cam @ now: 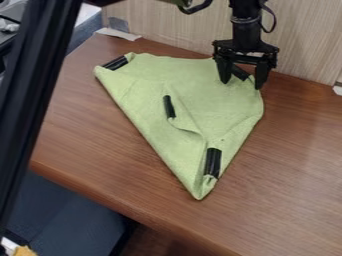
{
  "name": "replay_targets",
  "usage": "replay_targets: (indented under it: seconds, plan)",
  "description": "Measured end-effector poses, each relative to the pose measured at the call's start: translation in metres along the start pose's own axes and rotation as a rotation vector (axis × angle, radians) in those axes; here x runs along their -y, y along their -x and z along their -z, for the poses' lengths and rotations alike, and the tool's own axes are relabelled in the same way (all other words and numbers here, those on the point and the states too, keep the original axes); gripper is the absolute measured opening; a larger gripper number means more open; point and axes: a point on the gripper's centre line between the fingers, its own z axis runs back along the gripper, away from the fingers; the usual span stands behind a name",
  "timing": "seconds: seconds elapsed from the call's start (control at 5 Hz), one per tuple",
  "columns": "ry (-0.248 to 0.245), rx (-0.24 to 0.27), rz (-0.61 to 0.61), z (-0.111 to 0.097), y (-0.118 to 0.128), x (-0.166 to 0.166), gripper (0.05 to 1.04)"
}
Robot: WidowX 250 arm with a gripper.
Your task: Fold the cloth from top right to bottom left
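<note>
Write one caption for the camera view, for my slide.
Black two-finger gripper at the top right corner of a green cloth on a brown wooden table.

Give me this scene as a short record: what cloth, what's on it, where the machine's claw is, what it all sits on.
cloth: light green, creased, narrowing to a point at the near end
dark strips: one at the far-left corner, one near the middle, one near the pointed end, one between the claw's fingers
claw: black gripper, over the cloth's far-right corner, fingers apart
grip on cloth: none evident; contact can't be told
surface: brown wood-grain table
behind: pale wood-grain panel
</note>
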Motion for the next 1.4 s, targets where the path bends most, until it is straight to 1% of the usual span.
replay_targets:
  seconds: [0.2,0.4,0.6,0.8,1.0,1.4]
  plan:
    - [0.003,0.001,0.041,0.007,-0.003,0.008,0.955]
    - [-0.013,0.011,0.036,0.008,-0.004,0.005,0.669]
    - [-0.023,0.011,0.037,0.012,0.0,0.003,0.375]
    - [-0.027,0.013,0.034,0.012,0.005,0.002,0.165]
    - [-0.024,0.014,0.029,0.012,0.01,0.003,0.065]
    - [0.0,0.018,0.036,0.003,0.015,0.007,0.054]
